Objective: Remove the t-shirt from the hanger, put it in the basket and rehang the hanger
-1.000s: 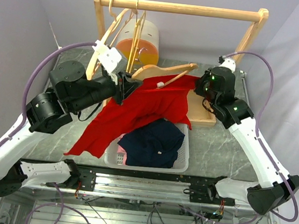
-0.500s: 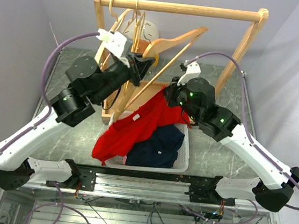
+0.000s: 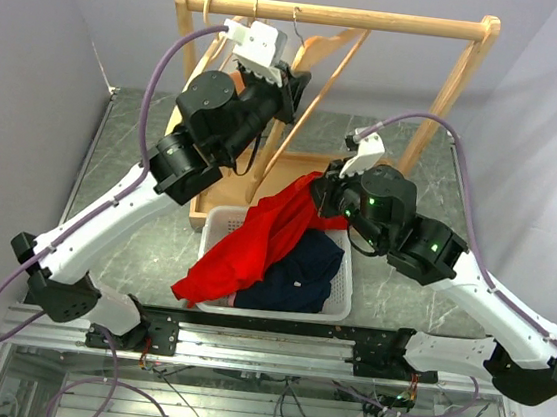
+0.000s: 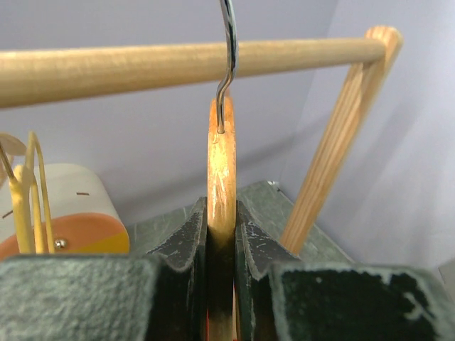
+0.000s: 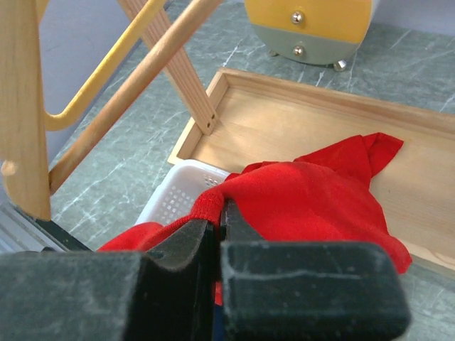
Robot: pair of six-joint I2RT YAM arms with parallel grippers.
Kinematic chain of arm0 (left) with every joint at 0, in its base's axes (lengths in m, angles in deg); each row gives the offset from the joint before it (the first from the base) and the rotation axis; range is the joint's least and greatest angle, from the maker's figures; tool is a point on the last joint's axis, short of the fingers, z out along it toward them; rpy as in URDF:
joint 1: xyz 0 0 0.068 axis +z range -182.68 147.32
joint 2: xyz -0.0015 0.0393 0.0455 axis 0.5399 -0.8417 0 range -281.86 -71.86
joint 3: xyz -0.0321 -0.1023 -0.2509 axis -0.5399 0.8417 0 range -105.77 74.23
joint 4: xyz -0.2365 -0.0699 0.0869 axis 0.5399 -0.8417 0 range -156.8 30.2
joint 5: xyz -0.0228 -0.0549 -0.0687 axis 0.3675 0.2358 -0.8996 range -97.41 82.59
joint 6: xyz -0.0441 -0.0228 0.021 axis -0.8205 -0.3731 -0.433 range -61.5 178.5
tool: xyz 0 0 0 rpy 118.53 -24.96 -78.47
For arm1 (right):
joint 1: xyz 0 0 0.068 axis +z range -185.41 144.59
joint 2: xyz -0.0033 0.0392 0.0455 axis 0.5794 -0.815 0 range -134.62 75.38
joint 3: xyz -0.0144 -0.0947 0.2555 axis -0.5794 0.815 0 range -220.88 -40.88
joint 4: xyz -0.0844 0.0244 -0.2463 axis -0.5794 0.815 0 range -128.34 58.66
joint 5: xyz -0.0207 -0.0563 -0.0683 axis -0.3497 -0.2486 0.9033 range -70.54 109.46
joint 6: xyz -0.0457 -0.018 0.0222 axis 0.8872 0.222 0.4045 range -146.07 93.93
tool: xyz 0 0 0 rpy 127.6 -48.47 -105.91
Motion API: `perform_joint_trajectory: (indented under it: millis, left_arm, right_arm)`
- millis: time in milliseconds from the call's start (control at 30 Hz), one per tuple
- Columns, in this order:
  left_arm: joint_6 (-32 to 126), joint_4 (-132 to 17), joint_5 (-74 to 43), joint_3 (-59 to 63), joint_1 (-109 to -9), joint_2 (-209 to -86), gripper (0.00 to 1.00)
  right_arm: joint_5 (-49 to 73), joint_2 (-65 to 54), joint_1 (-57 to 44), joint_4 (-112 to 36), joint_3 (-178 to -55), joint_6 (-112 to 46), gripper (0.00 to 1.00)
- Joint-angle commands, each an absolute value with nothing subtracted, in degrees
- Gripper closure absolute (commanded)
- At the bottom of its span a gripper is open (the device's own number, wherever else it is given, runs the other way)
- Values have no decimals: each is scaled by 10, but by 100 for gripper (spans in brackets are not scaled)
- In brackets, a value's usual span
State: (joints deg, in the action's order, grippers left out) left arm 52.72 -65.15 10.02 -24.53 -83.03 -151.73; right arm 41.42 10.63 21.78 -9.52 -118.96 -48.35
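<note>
**T-shirt off the hanger, pinched by the right gripper over the basket**

The t-shirt (image 3: pixel 255 236), red, was clear of the hanger (image 3: pixel 329 45). It hung from the right gripper (image 3: pixel 322 195) and trailed down across the white basket (image 3: pixel 344 297), lying over a navy garment (image 3: pixel 297 266), with its low end spilling past the basket's near left corner. In the right wrist view the t-shirt (image 5: pixel 313 199) also lay partly in the wooden tray (image 5: pixel 284 121) behind the basket (image 5: pixel 170 195). The right gripper (image 5: pixel 222 213) was closed almost fully, with a fold of red cloth caught between its fingers.

The left gripper (image 3: pixel 290 87) was up high by the wooden rail (image 3: pixel 331 15). In the left wrist view the left gripper (image 4: pixel 221 213) was clamped tight on the wooden body of the hanger (image 4: pixel 221 177), pads touching both faces. The hanger's metal hook (image 4: pixel 227 57) rose in front of the rail (image 4: pixel 106 67); its top was cut off there, so I could not tell whether it sat over the rail. The hanger was bare.

More hangers (image 3: pixel 211 20) hung at the rail's left end. A yellow and white canister (image 5: pixel 313 21) stood behind the tray. The marble table (image 3: pixel 401 283) carried it all.
</note>
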Motion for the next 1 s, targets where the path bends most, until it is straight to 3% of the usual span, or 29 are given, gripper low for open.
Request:
perform_joint_trajectory:
  millis: [0,300,800,967]
  left_arm:
    - [543,-609,148,-319,-829,-1568,93]
    - [546,-632,142,-408,-811,-1659,93]
    - [485,-639,86,-417,-728,-1707,93]
    - [464,-619,88,-370,-721,-1691,91]
  right_arm:
    - [434,116,226,-87,-1183,-496,100]
    - [451,140,232,-76,-1167,-505,100]
    - [467,149,232,-49,-1163,-493,100]
    - [479,139,232,-33,-1191,-493,100]
